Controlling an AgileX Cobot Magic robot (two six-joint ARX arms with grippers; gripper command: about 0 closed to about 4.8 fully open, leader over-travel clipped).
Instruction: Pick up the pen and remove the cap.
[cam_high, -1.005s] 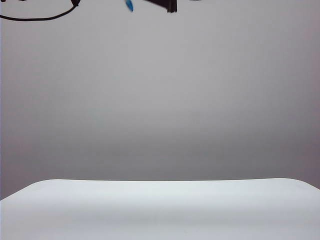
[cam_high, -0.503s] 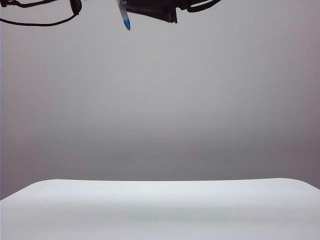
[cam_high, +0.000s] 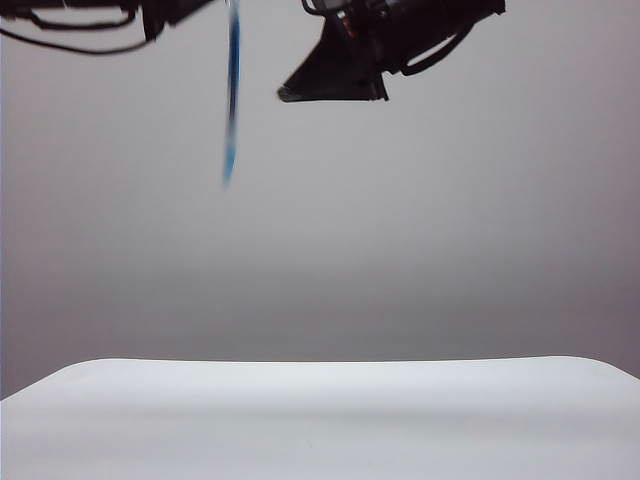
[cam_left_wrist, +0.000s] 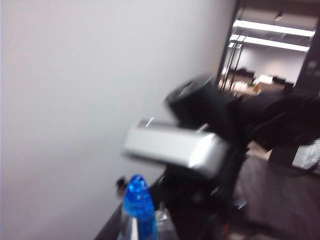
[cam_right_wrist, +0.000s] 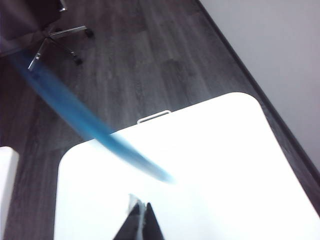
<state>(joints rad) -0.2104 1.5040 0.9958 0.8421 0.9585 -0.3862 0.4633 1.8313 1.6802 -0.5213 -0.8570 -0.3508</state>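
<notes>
The pen (cam_high: 232, 95) is in mid-air, almost upright, at the top edge of the exterior view, motion-blurred, blue end lowest. My left gripper (cam_high: 175, 8) at the top left is shut on its cap. In the left wrist view the pen's cap pokes out from my left gripper (cam_left_wrist: 142, 234). It has a rounded blue tip over a clear tube. My right gripper (cam_high: 290, 93) hangs to the right of the pen, apart from it, fingers pressed together (cam_right_wrist: 140, 207). A pale sliver shows at its tips. The pen (cam_right_wrist: 100, 132) streaks past in front of it.
A white table (cam_high: 320, 420) lies far below both grippers, with rounded corners (cam_right_wrist: 225, 165). Dark wood floor, an office chair base (cam_right_wrist: 55, 37) and a plain wall surround it. The right arm's silver camera housing (cam_left_wrist: 175, 147) fills the middle of the left wrist view.
The pen has moved down from a short stub at the top edge to show long and nearly vertical. The right gripper has dropped further into the exterior view.
</notes>
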